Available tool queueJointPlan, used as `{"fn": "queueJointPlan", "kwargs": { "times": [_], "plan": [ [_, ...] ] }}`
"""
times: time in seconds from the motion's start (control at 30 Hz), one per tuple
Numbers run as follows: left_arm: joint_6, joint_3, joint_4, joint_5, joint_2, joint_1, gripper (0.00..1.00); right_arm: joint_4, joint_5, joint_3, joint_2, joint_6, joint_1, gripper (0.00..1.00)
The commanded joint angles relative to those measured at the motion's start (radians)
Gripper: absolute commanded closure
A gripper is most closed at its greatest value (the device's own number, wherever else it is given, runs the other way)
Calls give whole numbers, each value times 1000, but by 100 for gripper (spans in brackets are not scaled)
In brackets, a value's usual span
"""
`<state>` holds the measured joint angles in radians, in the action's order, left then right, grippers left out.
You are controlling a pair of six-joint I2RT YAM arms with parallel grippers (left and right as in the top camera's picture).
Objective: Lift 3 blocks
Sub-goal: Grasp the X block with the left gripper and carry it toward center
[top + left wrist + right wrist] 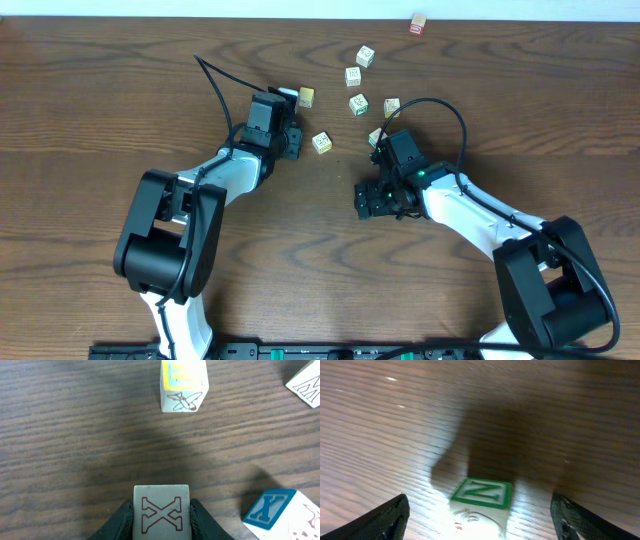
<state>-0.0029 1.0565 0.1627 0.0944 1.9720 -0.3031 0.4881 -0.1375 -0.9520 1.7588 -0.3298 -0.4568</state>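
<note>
From above, the left gripper (286, 101) sits upper left of centre on the wooden table (90, 120). A pale block at its tip is largely hidden by the black fingers, and a yellowish cube (305, 97) lies just beside it. The right gripper (380, 140) is right of centre, its wrist beside another pale block that only partly shows. Five loose blocks (353, 76) are scattered above and between the two arms, and a reddish cube (419, 24) lies alone near the top edge. In the left wrist view, the left gripper (161, 529) is closed narrowly on the X block (161, 509) at bottom centre, a black finger pressed to each side. Whether the block is clear of the wood cannot be told. A butterfly-marked block (183, 385) stands at the top, and a blue-topped block (272, 509) lies at lower right, apart from the fingers. In the right wrist view, the right gripper (479, 512) is spread wide, with its fingers (395, 516) at the two lower corners. The N block (482, 494) rests on the table between them at bottom centre, touching neither.
</note>
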Motion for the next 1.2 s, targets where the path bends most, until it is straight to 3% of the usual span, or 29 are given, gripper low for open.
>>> {"fn": "queueJointPlan", "kwargs": {
  "times": [0.0, 0.13, 0.23, 0.53, 0.73, 0.97, 1.17],
  "plan": [
    [-19, 3, -43, -10, -16, 5, 86, 65, 55, 19, 77, 25, 1, 10],
    [-90, 3, -134, -10, -67, 5, 92, 164, 64, -108, 76, 79, 18, 1],
    [-185, 1, -229, -9, -142, 5, 93, 198, 86, -208, 76, 129, 76, 1],
    [-230, -52, -390, -10, -420, 3, 93, 260, -24, -342, 76, 297, 237, 1],
    [-296, -204, -390, -10, -553, -37, 93, 227, -41, -344, 89, 354, 232, 1],
    [-417, -313, -361, -10, -568, -163, 92, 108, -47, -355, 182, 369, 204, 1],
    [-513, -315, -329, -95, -568, -293, 93, 73, -47, -455, 365, 425, 183, 14]
  ]
}}
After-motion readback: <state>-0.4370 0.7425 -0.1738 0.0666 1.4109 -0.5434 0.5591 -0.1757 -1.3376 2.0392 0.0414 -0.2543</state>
